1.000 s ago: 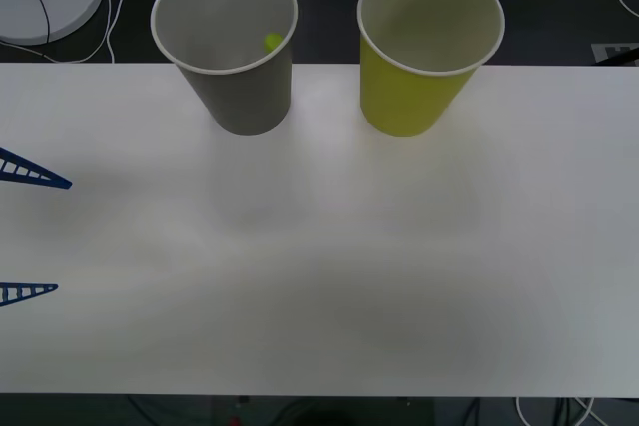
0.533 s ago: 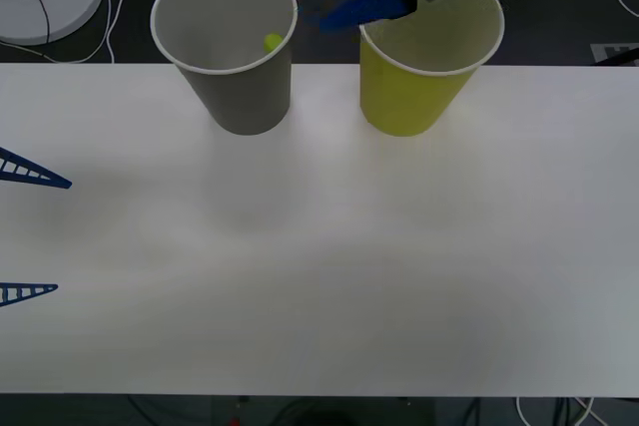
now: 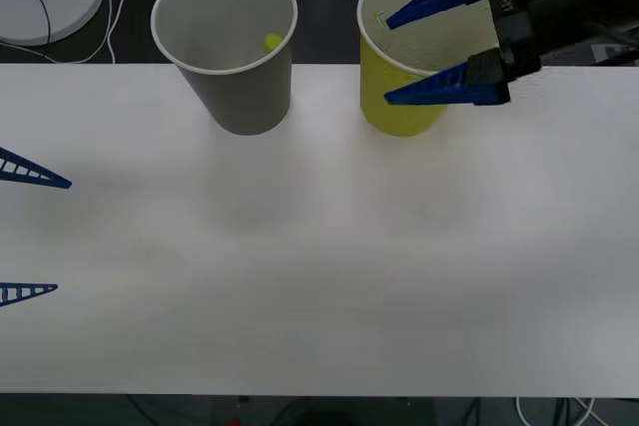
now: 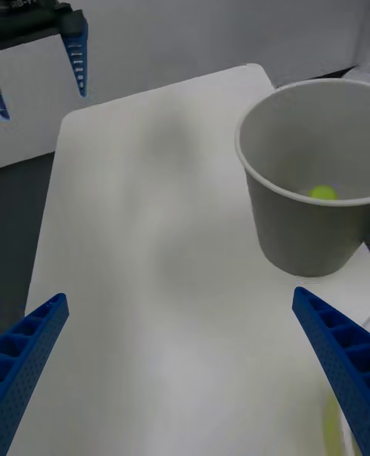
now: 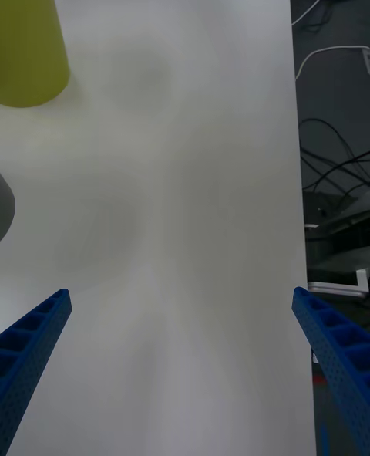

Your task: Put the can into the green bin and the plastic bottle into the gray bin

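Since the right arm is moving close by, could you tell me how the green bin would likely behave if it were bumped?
The green bin looks like a thin paper cup, so probably light. It tapers to a narrow base and stands tall, so a nudge near its rim from the open right gripper may tip it. It would likely slide easily on the smooth white table.

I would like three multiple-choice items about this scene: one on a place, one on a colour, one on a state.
1. Where does the right gripper hover?
A. over the green bin
B. over the gray bin
C. at the table's near edge

2. What colour is the cap seen inside the gray bin?
A. red
B. lime green
C. white

3. How do the right gripper's jaws stand?
A. shut on a can
B. shut, empty
C. open, empty

Key: 1 A, its fingers cross that bin's mouth; 2 B, a lime dot shows inside; 3 C, the fingers are spread with nothing between.
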Robot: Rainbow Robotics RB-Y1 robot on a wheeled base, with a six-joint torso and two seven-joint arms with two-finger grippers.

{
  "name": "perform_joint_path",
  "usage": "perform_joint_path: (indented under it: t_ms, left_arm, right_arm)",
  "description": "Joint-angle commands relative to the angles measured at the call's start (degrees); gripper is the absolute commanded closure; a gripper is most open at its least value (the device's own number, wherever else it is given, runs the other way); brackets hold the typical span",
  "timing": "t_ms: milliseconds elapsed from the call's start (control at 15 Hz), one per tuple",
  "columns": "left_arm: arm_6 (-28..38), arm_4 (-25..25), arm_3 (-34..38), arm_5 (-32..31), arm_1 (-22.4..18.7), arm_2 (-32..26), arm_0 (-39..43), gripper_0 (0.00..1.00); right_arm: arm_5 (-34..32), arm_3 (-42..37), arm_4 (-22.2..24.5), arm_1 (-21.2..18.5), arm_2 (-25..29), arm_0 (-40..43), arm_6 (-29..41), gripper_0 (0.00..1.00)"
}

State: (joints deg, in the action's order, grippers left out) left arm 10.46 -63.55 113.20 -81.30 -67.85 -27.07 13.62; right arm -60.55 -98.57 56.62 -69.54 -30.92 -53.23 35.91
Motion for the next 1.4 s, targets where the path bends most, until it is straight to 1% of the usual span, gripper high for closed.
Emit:
perform_joint_path:
  t_ms: [67,133,267,333,467,533,800,1000,1133,1400]
  left_arm:
    - [0.00,0.00,0.00,0.00,0.00,0.00,0.00,0.00]
    - [0.00,0.00,0.00,0.00,0.00,0.00,0.00,0.00]
    - [0.00,0.00,0.00,0.00,0.00,0.00,0.00,0.00]
    - [0.00,0.00,0.00,0.00,0.00,0.00,0.00,0.00]
    - [0.00,0.00,0.00,0.00,0.00,0.00,0.00,0.00]
    - [0.00,0.00,0.00,0.00,0.00,0.00,0.00,0.00]
    - [0.00,0.00,0.00,0.00,0.00,0.00,0.00,0.00]
    - [0.00,0.00,0.00,0.00,0.00,0.00,0.00,0.00]
    - [0.00,0.00,0.00,0.00,0.00,0.00,0.00,0.00]
    - [0.00,0.00,0.00,0.00,0.00,0.00,0.00,0.00]
  right_arm:
    - [-0.01,-6.55,3.23,-0.86,11.05,11.75,-0.76,0.00]
    - [-0.10,-9.10,4.20,-1.04,15.71,17.02,-1.11,0.00]
    - [-1.06,-12.35,5.16,-1.13,22.74,24.49,-1.99,0.00]
    - [-2.38,-13.93,5.34,-1.13,27.14,29.06,-2.60,0.00]
    - [-4.40,-15.78,5.43,-0.95,32.68,34.86,-3.74,0.00]
    - [-5.11,-16.75,5.43,-0.86,36.19,38.47,-5.85,0.00]
    - [-5.11,-18.77,4.55,-0.69,42.96,48.57,-12.80,0.00]
    - [-5.28,-21.14,4.28,-0.34,47.88,55.78,-14.55,0.00]
    - [-7.30,-22.28,4.28,0.98,51.48,59.74,-15.08,0.00]
    - [-9.06,-23.69,4.28,2.04,54.74,64.04,-16.58,0.00]
